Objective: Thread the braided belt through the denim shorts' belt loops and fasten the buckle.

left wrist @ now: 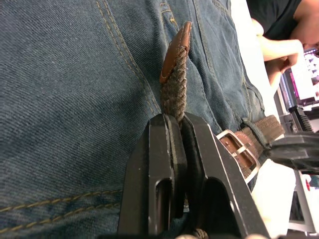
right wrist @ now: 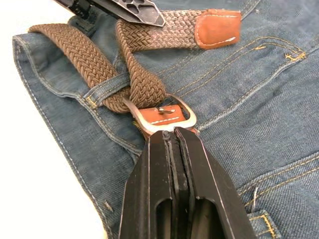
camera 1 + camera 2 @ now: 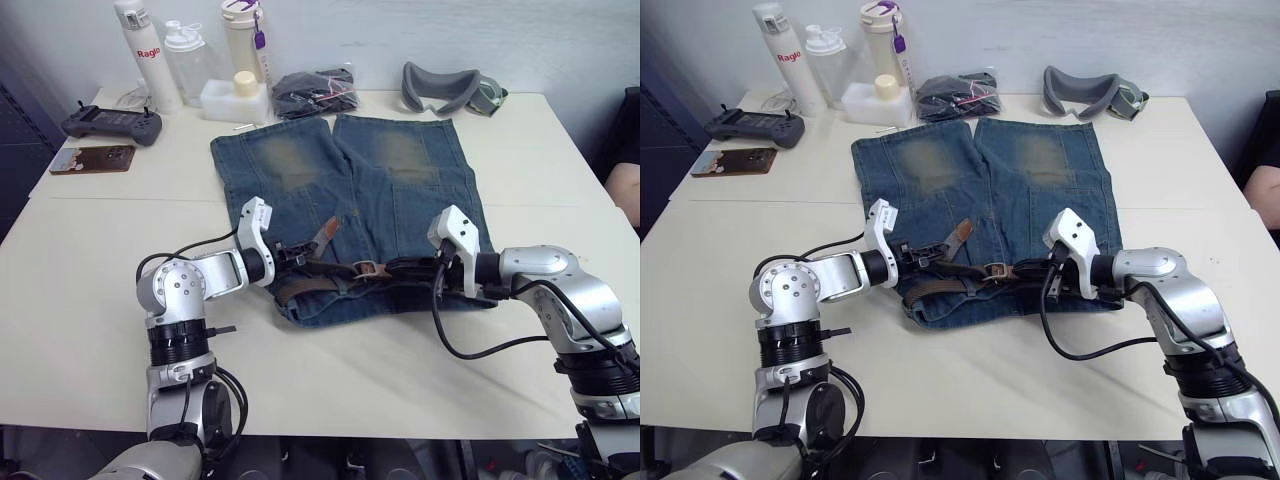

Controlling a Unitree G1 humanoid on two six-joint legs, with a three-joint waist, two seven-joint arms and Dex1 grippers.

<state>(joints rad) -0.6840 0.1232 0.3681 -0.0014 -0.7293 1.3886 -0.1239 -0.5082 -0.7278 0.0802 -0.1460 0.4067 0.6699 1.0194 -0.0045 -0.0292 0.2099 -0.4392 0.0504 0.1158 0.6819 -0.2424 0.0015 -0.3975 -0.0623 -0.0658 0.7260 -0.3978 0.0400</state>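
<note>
The denim shorts (image 3: 340, 170) lie flat on the table, waistband nearest me. The braided belt (image 2: 75, 47) runs along the waistband and passes under a belt loop (image 2: 105, 85). My left gripper (image 1: 175, 119) is shut on the strap a little below its tan leather tip (image 1: 175, 50), which sticks up over the denim. My right gripper (image 2: 169, 133) is shut on the leather tab just behind the buckle (image 2: 167, 112). The strap goes through the silver frame. The two grippers (image 3: 295, 255) (image 3: 400, 268) face each other across the middle of the waistband.
At the table's far side stand bottles (image 3: 135, 50) and a white container (image 3: 235, 98), with a black bundle (image 3: 315, 92) and a grey padded band (image 3: 450, 90) beside them. A controller (image 3: 110, 123) and a brown case (image 3: 92, 158) lie far left. A person's arm (image 3: 622, 190) is at the right edge.
</note>
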